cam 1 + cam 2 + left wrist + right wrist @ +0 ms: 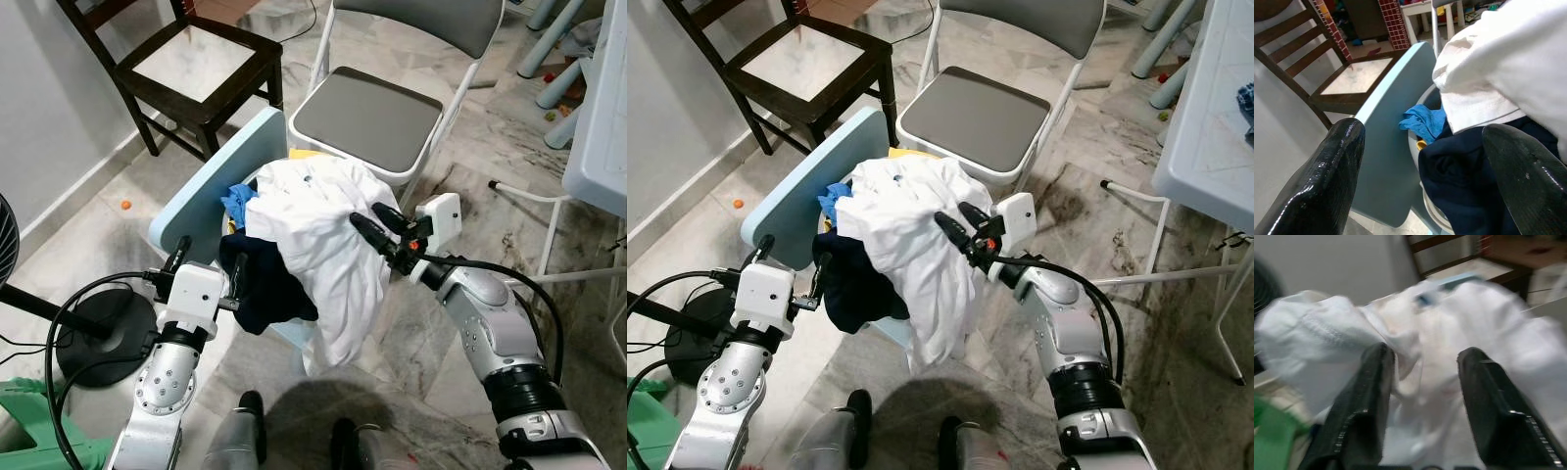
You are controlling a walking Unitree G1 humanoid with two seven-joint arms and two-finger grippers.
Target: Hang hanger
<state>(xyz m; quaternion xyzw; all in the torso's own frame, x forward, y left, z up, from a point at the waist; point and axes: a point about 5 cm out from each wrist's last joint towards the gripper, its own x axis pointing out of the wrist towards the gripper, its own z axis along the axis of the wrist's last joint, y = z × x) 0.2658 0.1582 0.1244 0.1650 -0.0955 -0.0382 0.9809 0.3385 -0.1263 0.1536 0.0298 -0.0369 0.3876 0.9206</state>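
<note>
From the head views, the right gripper [377, 224] is pressed against the white shirt [323, 235] heaped on the laundry basket [294, 338], fingers parted and not clamped on anything, while the left gripper [206, 274] hovers by the dark navy garment [265, 284], its fingers wide apart. No hanger can be made out, so this looks like the reaching stage. Left wrist view: spread black fingers [1327, 176] frame the navy cloth, a blue rag [1422, 122] and the pale blue board [1386, 147]. Right wrist view, blurred: fingers [1364, 401] straddle a white fold. Next it needs a firm pinch and a lift, I'd say.
</note>
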